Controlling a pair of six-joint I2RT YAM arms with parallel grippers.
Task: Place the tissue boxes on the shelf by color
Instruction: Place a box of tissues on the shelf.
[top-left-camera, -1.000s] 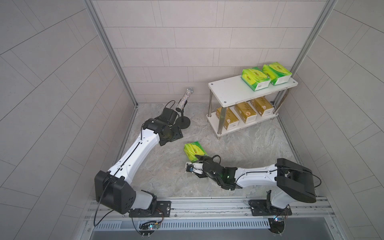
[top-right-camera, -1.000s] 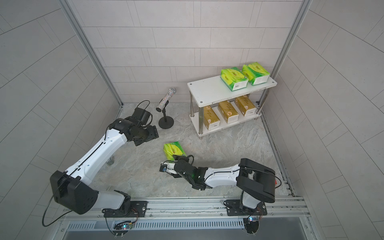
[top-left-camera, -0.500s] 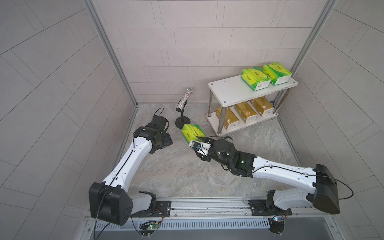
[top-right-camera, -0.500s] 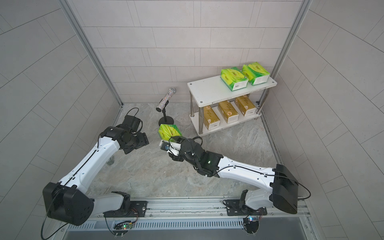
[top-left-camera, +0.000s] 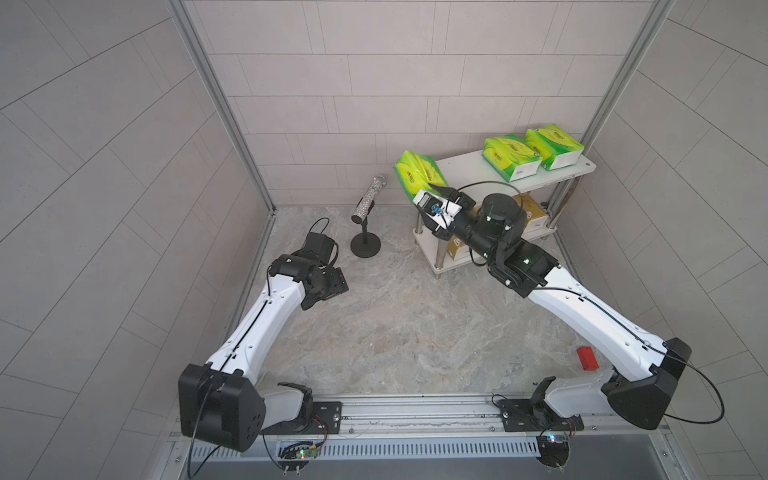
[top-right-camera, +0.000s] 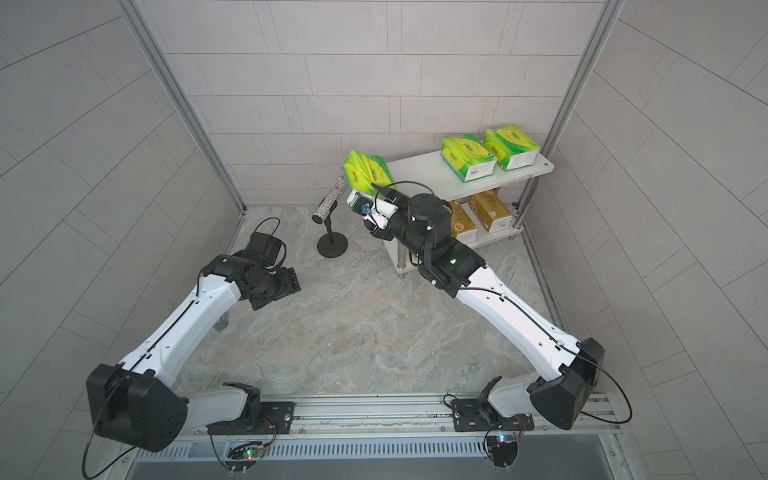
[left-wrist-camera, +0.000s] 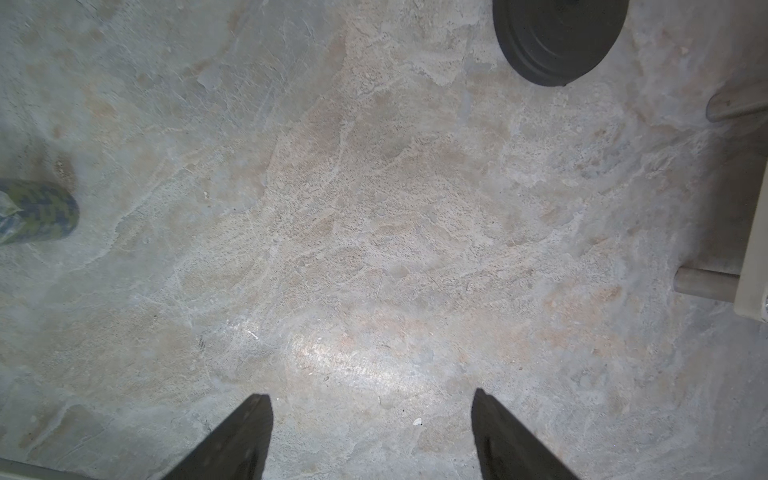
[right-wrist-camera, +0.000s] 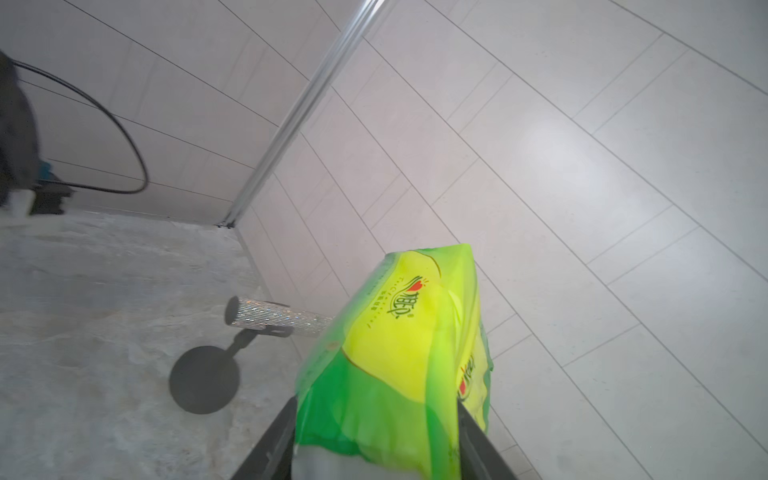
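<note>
My right gripper (top-left-camera: 429, 192) (right-wrist-camera: 376, 405) is shut on a green tissue box (top-left-camera: 419, 173) (top-right-camera: 365, 171) (right-wrist-camera: 395, 353), holding it tilted in the air at the left end of the white shelf (top-left-camera: 469, 171) (top-right-camera: 419, 175), level with the top board. Two more green tissue boxes (top-left-camera: 512, 158) (top-left-camera: 552, 146) lie on the right half of that board. Gold tissue boxes (top-right-camera: 490, 210) (top-right-camera: 461, 221) sit on the lower board, partly hidden by my right arm. My left gripper (top-left-camera: 330, 286) (left-wrist-camera: 370, 397) hangs open over bare floor at the left, holding nothing.
A black round-based stand (top-left-camera: 365, 245) (left-wrist-camera: 559, 37) carrying a glittery cylinder (top-left-camera: 368, 199) (right-wrist-camera: 278, 318) is left of the shelf, close to the held box. A small red block (top-left-camera: 587, 358) lies near the right wall. Tiled walls close in the back and sides.
My right arm has lifted the green tissue box off the floor and carried it back to the shelf's left end. My left arm has drawn back toward the left.
</note>
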